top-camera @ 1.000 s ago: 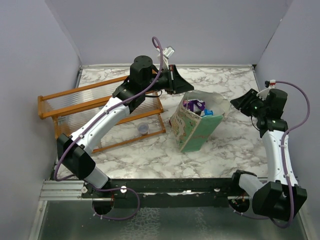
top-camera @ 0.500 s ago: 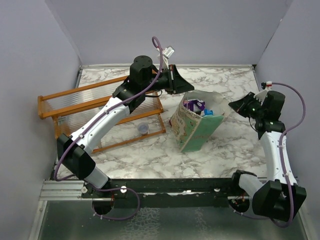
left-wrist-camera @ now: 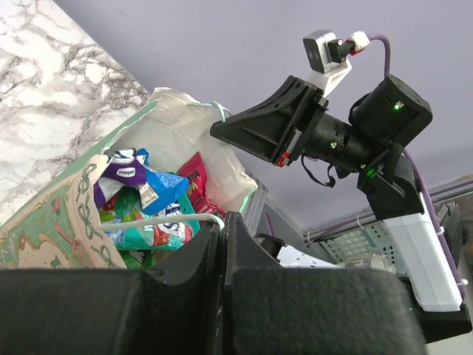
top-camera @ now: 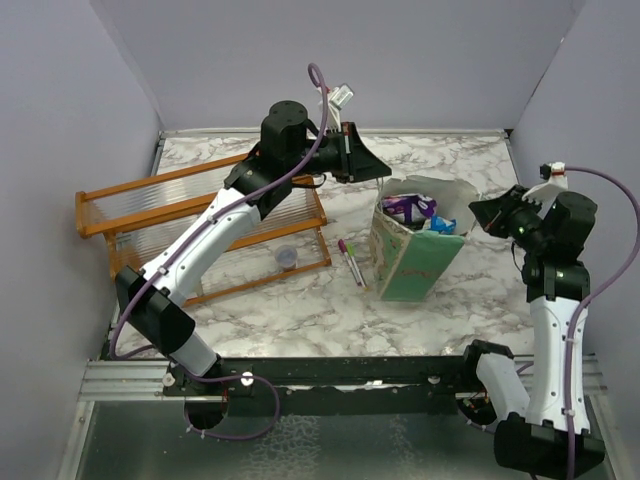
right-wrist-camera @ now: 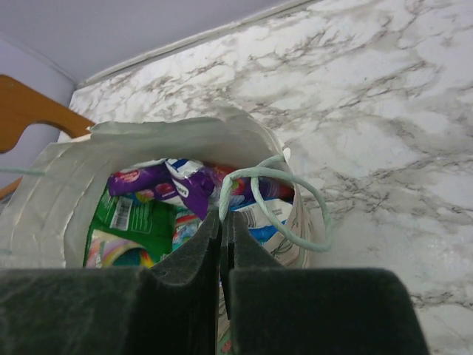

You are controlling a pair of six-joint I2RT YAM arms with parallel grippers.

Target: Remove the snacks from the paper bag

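Marble table (top-camera: 300,310) shows bare from its near edge up to the near face of the paper bag (top-camera: 408,268), which stands upright with its mouth open. Just left of the bag you see two marker pens (top-camera: 351,264) lying flat, apart from its side. Further left is a small clear plastic cup inside the near-right part of the orange rack (top-camera: 150,215), which stands well apart from the bag.

Inside the bag the snacks (top-camera: 412,210) sit heaped below the rim: a purple packet (left-wrist-camera: 122,174), a red packet (left-wrist-camera: 194,177) against the cream wall, and a green packet (right-wrist-camera: 126,222).

Your right gripper (top-camera: 476,211) is at the bag's right rim, fingers pressed together on the mint string handle (right-wrist-camera: 275,175), whose loop rises from the rim to the fingertips. Your left gripper (top-camera: 385,172) hangs above the bag's far-left corner, jaws likewise closed, with the white string handle (left-wrist-camera: 166,220) running across the mouth into the pinch.

Right of the bag a strip of marble lies open to the side wall. Beyond the bag it lies open to the back wall.
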